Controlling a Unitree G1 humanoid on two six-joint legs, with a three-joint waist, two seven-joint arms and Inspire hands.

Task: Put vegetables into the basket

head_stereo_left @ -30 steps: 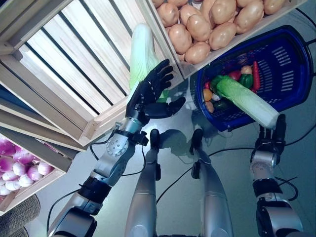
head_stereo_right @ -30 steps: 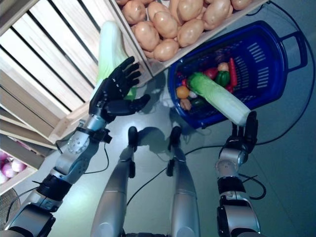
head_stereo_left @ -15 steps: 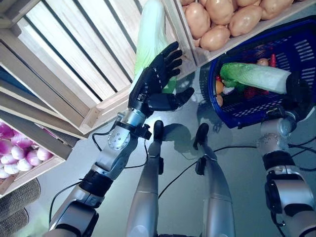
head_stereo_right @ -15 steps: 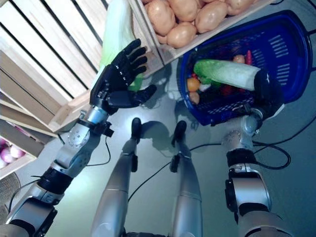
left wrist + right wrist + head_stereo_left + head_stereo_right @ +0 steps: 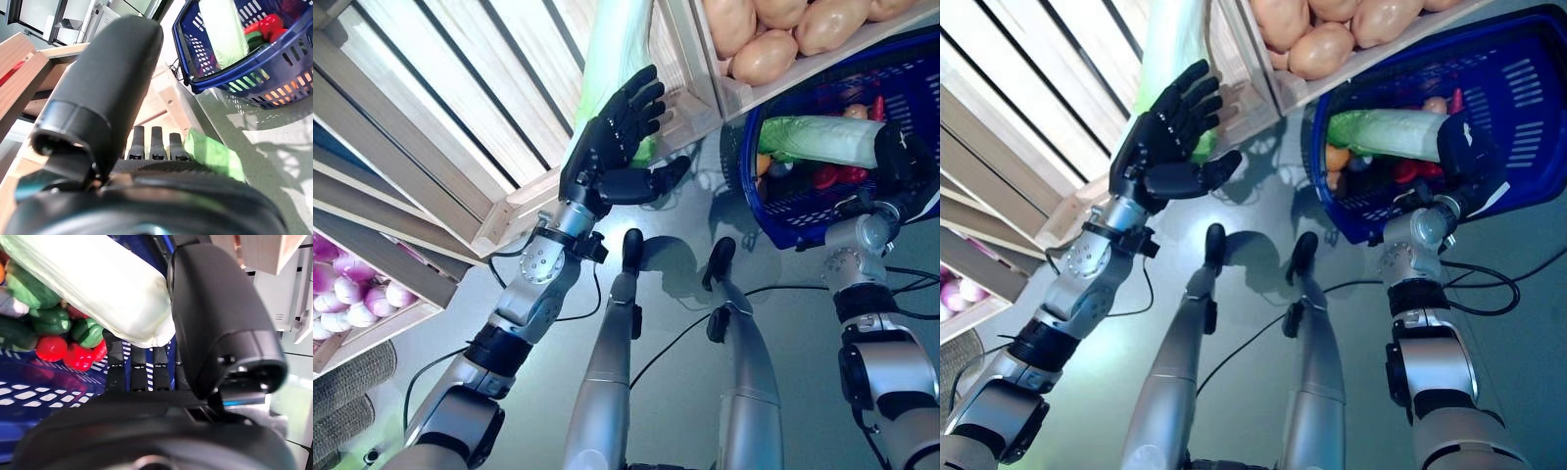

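Note:
The blue basket (image 5: 803,211) stands on the floor under the wooden stand. It holds red and green peppers (image 5: 88,333) and an orange vegetable (image 5: 762,164). My right hand (image 5: 901,162) is over the basket's near side. Its thumb and fingers pinch the white end of a long Chinese cabbage (image 5: 822,142), which lies level across the basket, above the other vegetables. My left hand (image 5: 607,157) is open, with straight fingers against the lower end of a pale green cabbage (image 5: 617,39) that stands in a wooden crate.
The wooden stand's slatted crates (image 5: 460,98) fill the left and top. One crate's corner (image 5: 734,93) overhangs the basket's far rim. Grey floor lies between the stand and the basket.
My right hand has moved over the basket's near side and turned the Chinese cabbage from slanting to level. The view has shifted. My left hand stays at the crate cabbage.

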